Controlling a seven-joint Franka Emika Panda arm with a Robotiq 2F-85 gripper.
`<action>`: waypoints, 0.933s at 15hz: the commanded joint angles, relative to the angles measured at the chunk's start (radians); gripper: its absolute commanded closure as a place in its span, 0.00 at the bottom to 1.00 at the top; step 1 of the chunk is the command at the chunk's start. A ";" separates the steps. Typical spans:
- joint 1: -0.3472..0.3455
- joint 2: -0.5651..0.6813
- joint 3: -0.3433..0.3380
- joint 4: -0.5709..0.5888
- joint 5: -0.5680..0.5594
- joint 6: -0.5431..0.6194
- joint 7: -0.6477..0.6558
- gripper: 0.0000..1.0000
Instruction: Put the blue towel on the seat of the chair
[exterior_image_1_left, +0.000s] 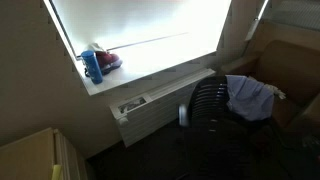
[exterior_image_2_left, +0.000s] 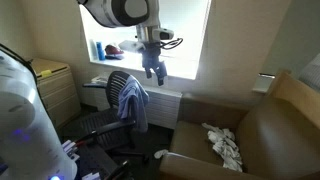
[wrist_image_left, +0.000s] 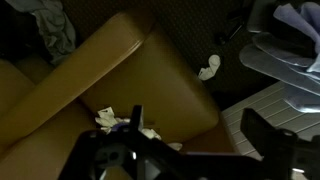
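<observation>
The blue towel (exterior_image_1_left: 250, 97) hangs over the backrest of the black office chair (exterior_image_1_left: 205, 112) by the window. It shows the same way in both exterior views (exterior_image_2_left: 133, 103), with the chair's seat (exterior_image_2_left: 95, 125) bare below it. My gripper (exterior_image_2_left: 153, 72) hangs open and empty just above and beside the top of the backrest, apart from the towel. In the wrist view the two dark fingers (wrist_image_left: 195, 122) are spread wide with nothing between them. The towel (wrist_image_left: 300, 18) and chair back (wrist_image_left: 285, 55) lie at the upper right.
A brown armchair (exterior_image_2_left: 262, 128) with a crumpled pale cloth (exterior_image_2_left: 225, 146) on its seat stands beside the office chair. A white scrap (wrist_image_left: 208, 68) lies on the dark floor. A radiator (exterior_image_1_left: 150, 108) runs under the sill, which holds a blue bottle (exterior_image_1_left: 93, 65). A wooden cabinet (exterior_image_2_left: 55, 80) stands nearby.
</observation>
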 joint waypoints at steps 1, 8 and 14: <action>0.002 0.000 -0.002 0.002 -0.001 -0.003 0.000 0.00; 0.075 -0.028 0.026 -0.036 0.019 -0.035 -0.073 0.00; 0.345 -0.012 0.186 -0.129 0.148 -0.024 -0.080 0.00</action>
